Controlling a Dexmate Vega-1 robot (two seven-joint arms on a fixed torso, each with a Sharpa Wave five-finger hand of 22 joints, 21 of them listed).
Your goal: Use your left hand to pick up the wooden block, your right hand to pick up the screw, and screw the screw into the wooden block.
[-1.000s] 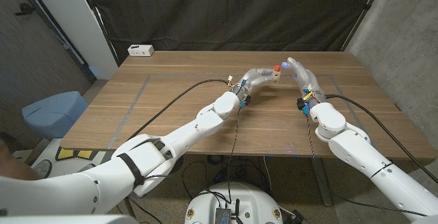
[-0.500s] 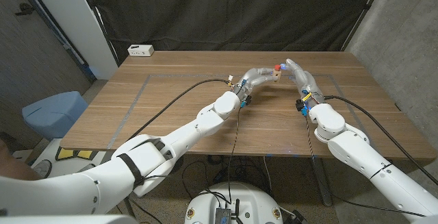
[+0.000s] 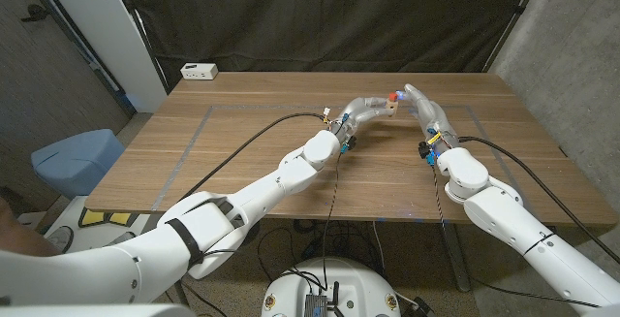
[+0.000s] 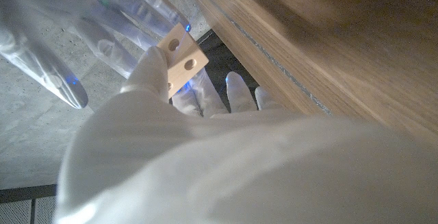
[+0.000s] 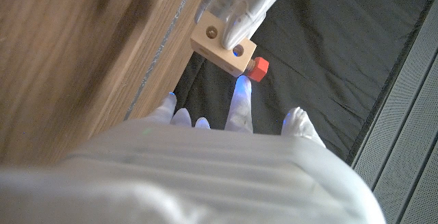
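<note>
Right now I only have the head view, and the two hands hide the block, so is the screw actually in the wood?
Observer: In the right wrist view the red screw sits at a side face of the wooden block; how deep it goes I cannot tell.
Operator: Who is holding the block?
Observer: The left hand grips it from the side.
Operator: Any spare holes?
Observer: The left wrist view shows two open holes on one face of the block.
</note>
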